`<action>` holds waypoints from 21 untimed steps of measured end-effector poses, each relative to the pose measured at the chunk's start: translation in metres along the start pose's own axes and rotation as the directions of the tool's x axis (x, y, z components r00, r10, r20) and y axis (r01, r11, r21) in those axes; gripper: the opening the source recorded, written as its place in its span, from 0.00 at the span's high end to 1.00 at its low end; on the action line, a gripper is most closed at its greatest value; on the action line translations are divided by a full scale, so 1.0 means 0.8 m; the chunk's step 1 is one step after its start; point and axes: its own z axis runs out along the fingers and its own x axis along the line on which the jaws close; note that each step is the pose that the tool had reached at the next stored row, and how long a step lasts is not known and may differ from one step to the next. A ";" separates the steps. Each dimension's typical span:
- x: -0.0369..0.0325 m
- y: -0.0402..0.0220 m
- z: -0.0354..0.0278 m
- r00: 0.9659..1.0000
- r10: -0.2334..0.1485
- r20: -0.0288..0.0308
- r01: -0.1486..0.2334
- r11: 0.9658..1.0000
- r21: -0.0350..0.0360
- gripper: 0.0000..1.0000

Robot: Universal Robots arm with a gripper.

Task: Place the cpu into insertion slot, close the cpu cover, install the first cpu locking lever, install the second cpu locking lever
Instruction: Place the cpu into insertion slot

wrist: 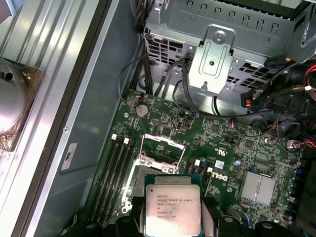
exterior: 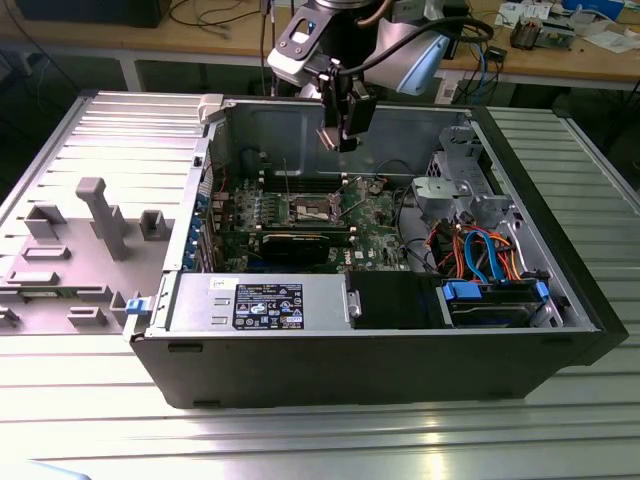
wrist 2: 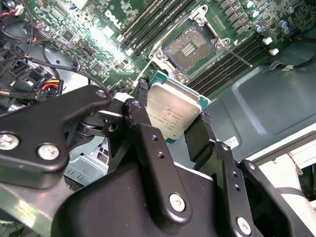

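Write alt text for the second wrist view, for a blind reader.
The gripper holds the cpu by two edges over a green motherboard. Beyond it the insertion slot lies uncovered and empty, with memory slots beside it.

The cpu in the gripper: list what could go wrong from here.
1. The cpu is pinched at only two edges by the gripper. A slip could drop it onto the green board.
2. It hangs to one side of the insertion slot. Landing off-centre or tilted might damage the contact field.
3. The thin lever beside the slot could catch a finger on the way down.
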 end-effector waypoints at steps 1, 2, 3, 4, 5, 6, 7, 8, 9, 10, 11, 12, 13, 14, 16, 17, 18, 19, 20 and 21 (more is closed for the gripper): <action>0.0001 -0.0002 0.0000 1.000 0.000 0.000 0.000 1.000 0.000 0.46; 0.0001 -0.0003 0.0001 1.000 0.000 0.000 0.000 1.000 0.000 0.46; 0.0001 -0.0004 0.0001 1.000 0.000 0.000 0.000 1.000 0.000 0.46; 0.0004 -0.0011 0.0001 1.000 0.000 0.000 0.000 1.000 0.000 0.46; 0.0005 -0.0015 0.0001 1.000 0.000 0.000 0.000 1.000 0.000 0.46; 0.0006 -0.0018 0.0001 1.000 0.000 0.000 0.000 1.000 0.000 0.46; 0.0006 -0.0021 0.0003 1.000 0.000 0.000 0.000 1.000 0.000 0.46; 0.0007 -0.0022 0.0005 1.000 0.000 0.000 0.000 1.000 0.000 0.46; 0.0007 -0.0023 0.0006 1.000 0.000 0.000 0.000 1.000 0.000 0.46; 0.0007 -0.0023 0.0007 1.000 0.000 0.000 0.000 1.000 0.000 0.46; 0.0007 -0.0023 0.0007 1.000 0.000 0.000 0.000 1.000 0.000 0.46; 0.0007 -0.0023 0.0007 1.000 0.000 0.000 0.000 1.000 0.000 0.46; 0.0007 -0.0023 0.0007 1.000 0.000 0.000 0.000 1.000 0.000 0.46; 0.0007 -0.0023 0.0008 1.000 0.000 0.000 0.000 1.000 0.000 0.46; 0.0007 -0.0023 0.0011 1.000 0.000 0.000 0.000 1.000 0.000 0.46; 0.0008 -0.0023 0.0022 1.000 0.007 0.000 -0.007 1.000 0.000 0.46; 0.0007 -0.0024 0.0029 1.000 0.017 0.001 -0.017 1.000 0.000 0.46; 0.0007 -0.0025 0.0044 0.999 0.037 0.003 -0.037 0.999 0.001 0.46; 0.0006 -0.0027 0.0065 0.998 0.067 0.005 -0.067 0.998 0.002 0.46; 0.0006 -0.0029 0.0080 0.996 0.087 0.006 -0.087 0.996 0.003 0.46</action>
